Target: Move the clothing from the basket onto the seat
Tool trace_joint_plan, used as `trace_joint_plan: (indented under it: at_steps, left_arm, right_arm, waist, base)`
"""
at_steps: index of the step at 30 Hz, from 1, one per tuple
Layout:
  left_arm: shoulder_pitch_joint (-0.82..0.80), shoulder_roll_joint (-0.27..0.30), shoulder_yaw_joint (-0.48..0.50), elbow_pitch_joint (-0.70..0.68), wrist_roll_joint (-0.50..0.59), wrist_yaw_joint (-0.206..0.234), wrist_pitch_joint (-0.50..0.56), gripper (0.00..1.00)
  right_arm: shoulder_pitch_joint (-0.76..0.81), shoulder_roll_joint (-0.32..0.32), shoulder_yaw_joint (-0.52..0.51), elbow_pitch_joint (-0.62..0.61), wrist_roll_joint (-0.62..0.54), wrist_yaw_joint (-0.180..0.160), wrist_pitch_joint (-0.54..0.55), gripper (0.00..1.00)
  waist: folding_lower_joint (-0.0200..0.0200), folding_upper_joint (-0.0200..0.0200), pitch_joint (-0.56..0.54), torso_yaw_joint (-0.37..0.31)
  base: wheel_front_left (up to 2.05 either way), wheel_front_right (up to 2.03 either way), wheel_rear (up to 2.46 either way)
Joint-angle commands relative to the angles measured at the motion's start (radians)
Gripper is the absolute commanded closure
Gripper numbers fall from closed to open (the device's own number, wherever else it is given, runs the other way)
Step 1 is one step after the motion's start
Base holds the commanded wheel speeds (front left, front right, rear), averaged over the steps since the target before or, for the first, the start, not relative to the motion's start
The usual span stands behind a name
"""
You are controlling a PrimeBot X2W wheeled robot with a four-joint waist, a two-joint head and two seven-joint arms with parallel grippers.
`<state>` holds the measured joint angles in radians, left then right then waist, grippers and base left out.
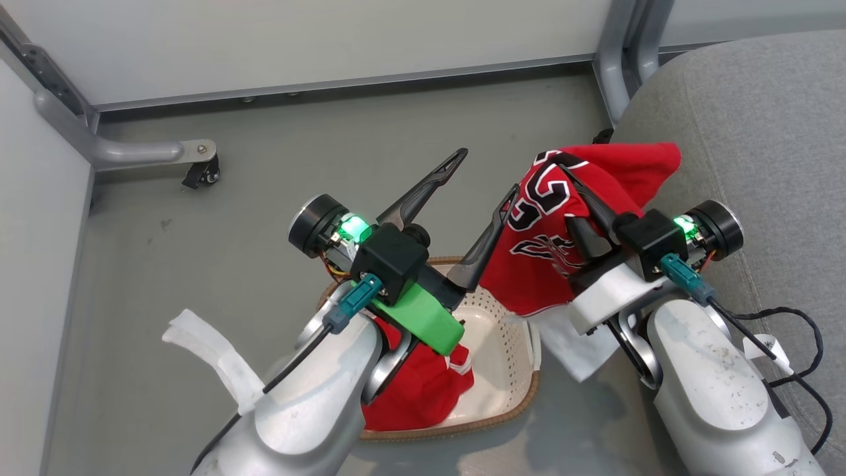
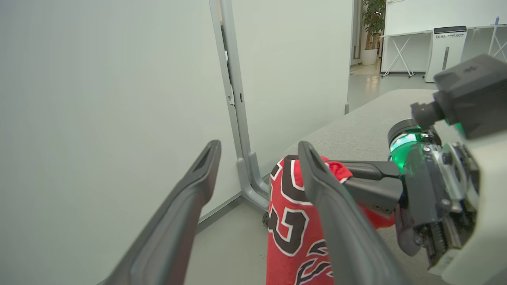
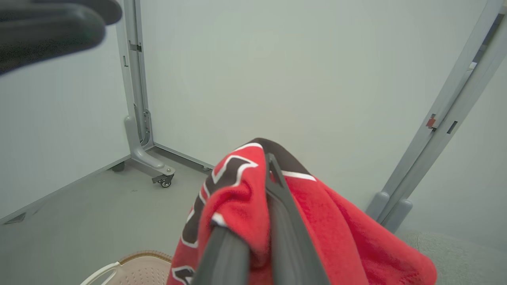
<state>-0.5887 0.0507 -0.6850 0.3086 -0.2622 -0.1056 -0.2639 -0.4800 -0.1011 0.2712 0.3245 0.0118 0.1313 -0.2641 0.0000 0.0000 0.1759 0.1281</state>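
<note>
Right gripper [image 1: 567, 173]: fingers pressed together on a fold of the red jersey [image 1: 548, 225], which is raised clear of the basket [image 1: 507, 415]. The garment hangs from the pinch with its black-and-white lettering facing outward. In the head view its lower hem drops towards the basket's right-hand edge, while its upper fold overlaps the near edge of the grey seat [image 1: 747, 132]. Whether the cloth touches the seat cannot be determined. The right wrist view confirms the hold, with red fabric draped over the left finger's tip and bunched between the two fingers. Left gripper [image 1: 490, 170]: fingers spread wide, holding nothing, poised above the basket's far rim and just beside the hanging jersey. The left wrist view shows the jersey directly behind the tip of one left finger, with the right gripper's fingers running into it from the side. Contact between that left finger and the cloth cannot be confirmed. Basket: standing on the grey floor [image 1: 264, 172] between the two forearms, to the left of the seat. The red shorts [image 1: 423, 390] lie crumpled inside it, at its near left end, partly hidden by the left arm. Beyond the basket, a partition foot with a caster [image 1: 198, 168] stands on the floor, well apart from the work.
</note>
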Motion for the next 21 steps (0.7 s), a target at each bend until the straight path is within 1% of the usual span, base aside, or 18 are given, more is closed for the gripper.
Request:
trace_joint_plan:
  at_steps: [1, 11, 21]
  left_arm:
    - [0.012, 0.0, 0.003, -0.001, 0.002, 0.005, -0.001, 0.0]
    - [0.015, 0.0, 0.011, 0.014, 0.028, 0.003, -0.001, 0.0]
    - [0.021, 0.002, 0.019, 0.033, 0.041, -0.005, -0.001, 0.0]
  right_arm:
    - [0.019, 0.0, -0.006, -0.003, 0.007, -0.001, -0.001, 1.0]
    - [0.049, 0.017, -0.05, -0.023, 0.026, -0.001, 0.0, 1.0]
    - [0.103, 0.038, -0.117, -0.078, 0.061, -0.001, 0.0, 1.0]
  waist:
    - [0.0, 0.0, 0.001, -0.003]
    - [0.0, 0.0, 0.015, -0.043]
    - [0.0, 0.0, 0.035, -0.13]
  base:
    - [0.0, 0.0, 0.0]
    - [0.0, 0.0, 0.0]
    - [0.0, 0.0, 0.0]
